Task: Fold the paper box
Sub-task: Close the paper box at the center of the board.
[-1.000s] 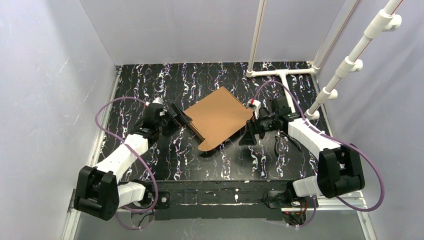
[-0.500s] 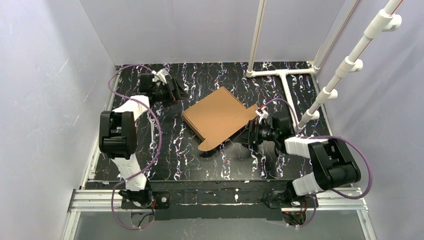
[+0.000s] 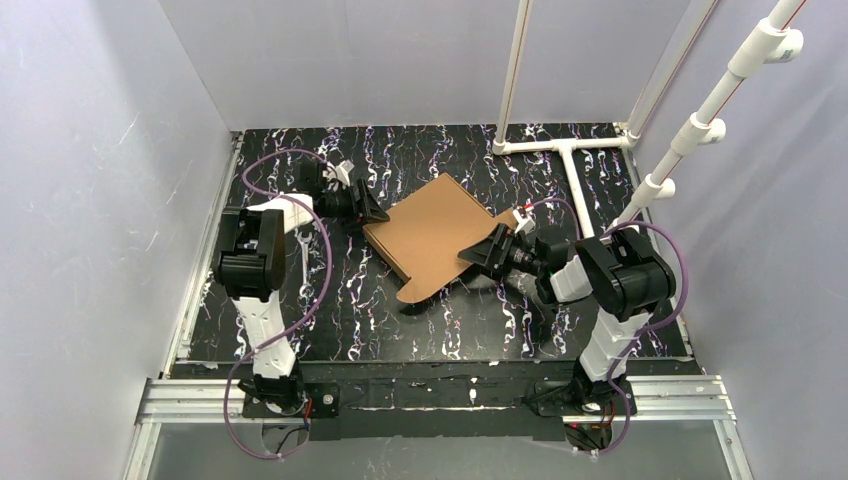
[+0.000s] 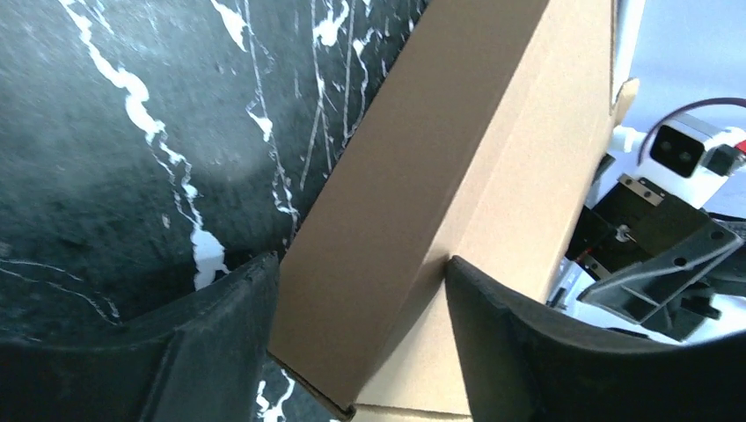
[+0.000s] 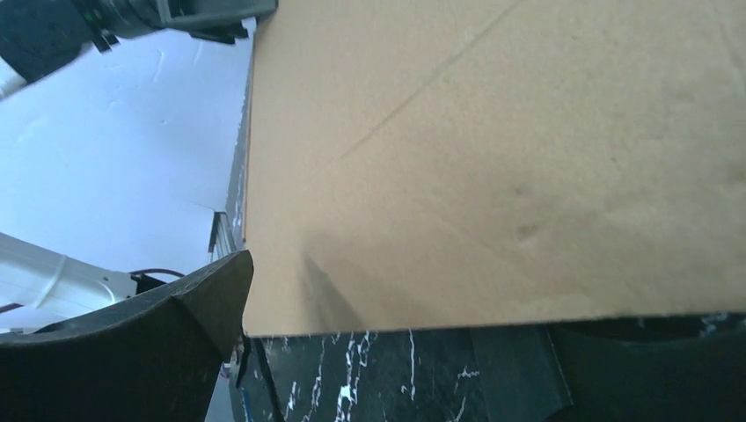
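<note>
At the paper box's left edge, the left gripper has its jaws narrowed round the side wall. In the left wrist view both fingers seem to straddle the cardboard, one on each face, but they are still closing, so I judge this not yet a grip on the box. The box itself lies mid-table, looking closed and shallow, with a rounded tab jutting from its near corner. That suggests the step in hand is turning the box on the table. Next, the left gripper must swing the box's left side nearer, then let go.

At the box's right edge, the right gripper stands wide apart, holding nothing, with the panel's rim just by its jaws.

The box's inside, slots and other flaps are hidden. Cardboard fills most of the right wrist view, and one right finger is mostly cut off.
</note>
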You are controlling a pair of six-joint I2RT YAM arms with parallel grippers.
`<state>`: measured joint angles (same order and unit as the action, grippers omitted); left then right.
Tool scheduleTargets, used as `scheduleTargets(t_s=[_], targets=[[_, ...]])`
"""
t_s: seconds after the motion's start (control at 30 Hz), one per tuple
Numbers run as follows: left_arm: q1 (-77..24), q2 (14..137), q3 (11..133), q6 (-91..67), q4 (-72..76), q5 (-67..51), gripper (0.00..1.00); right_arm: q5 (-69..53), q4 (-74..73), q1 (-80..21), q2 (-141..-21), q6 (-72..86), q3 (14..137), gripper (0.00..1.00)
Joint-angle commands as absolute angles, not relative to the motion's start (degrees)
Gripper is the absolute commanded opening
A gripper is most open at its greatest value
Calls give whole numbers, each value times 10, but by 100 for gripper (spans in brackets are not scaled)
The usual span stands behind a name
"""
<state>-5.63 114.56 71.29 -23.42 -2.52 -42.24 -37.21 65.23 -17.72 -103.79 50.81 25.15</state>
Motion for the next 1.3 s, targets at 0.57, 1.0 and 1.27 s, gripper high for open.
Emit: scheduleTargets(t_s=[0.57,1.0,1.27], targets=[[-75,835,374,-455,101,-281,92,-423,327,-177,-988,323,361,56],[-60,883,367,-495,164,-381,98,-479,277,-156,-933,290,357,77],[-60,893,369,-477,170,-404,98,-488,193,-145,-928,244,366,63]])
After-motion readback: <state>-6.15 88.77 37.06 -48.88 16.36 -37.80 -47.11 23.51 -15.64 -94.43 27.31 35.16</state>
